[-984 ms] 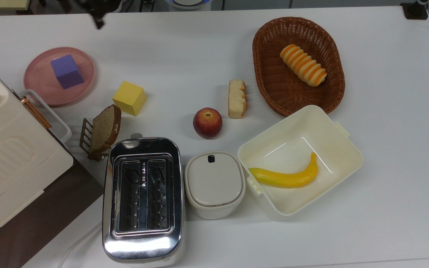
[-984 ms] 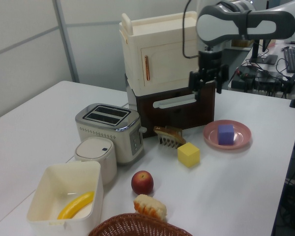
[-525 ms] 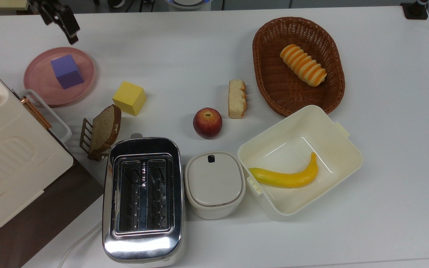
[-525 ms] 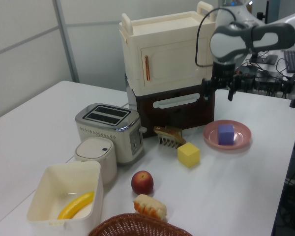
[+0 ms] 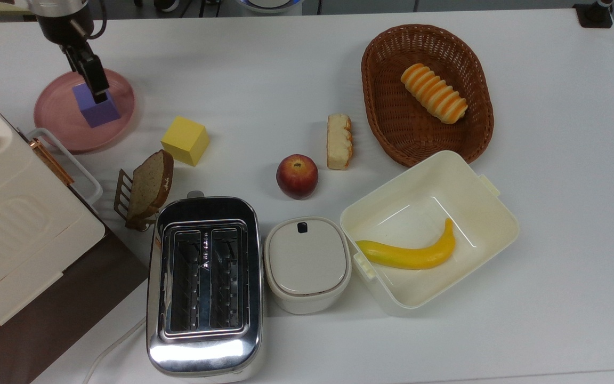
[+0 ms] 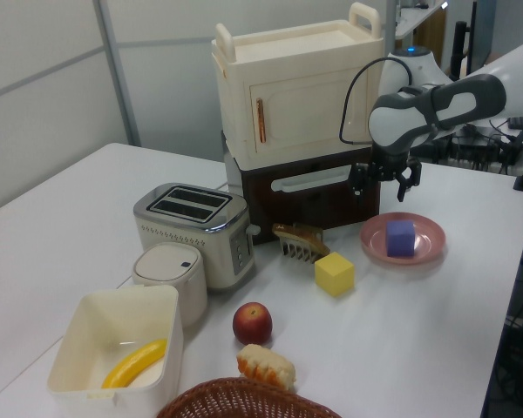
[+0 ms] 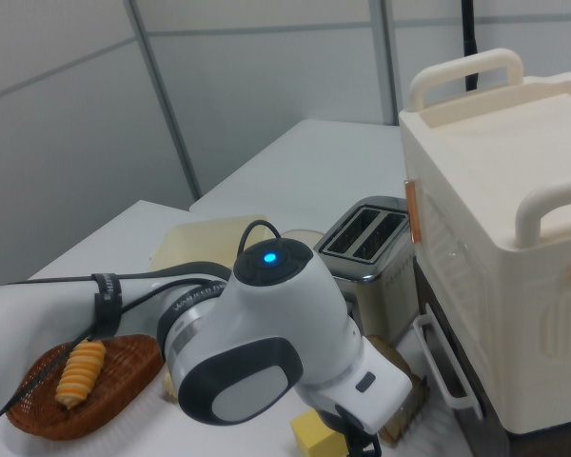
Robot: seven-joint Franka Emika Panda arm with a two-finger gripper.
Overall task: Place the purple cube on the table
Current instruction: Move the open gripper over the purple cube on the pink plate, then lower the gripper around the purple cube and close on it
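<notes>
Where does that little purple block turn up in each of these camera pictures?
Top view: the purple cube sits on the pink plate at upper left, under the gripper.
Left view: the cube is at centre right, again on the plate.
Right view: not visible.
Shared landmark: the yellow cube nearby.

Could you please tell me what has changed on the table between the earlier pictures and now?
The arm swung the end effector in from above the table's far edge and lowered it over the pink plate, where it now hangs open just above the purple cube. Nothing has been grasped. The cube stays on the plate, and the yellow cube, apple and other items are unmoved.
</notes>
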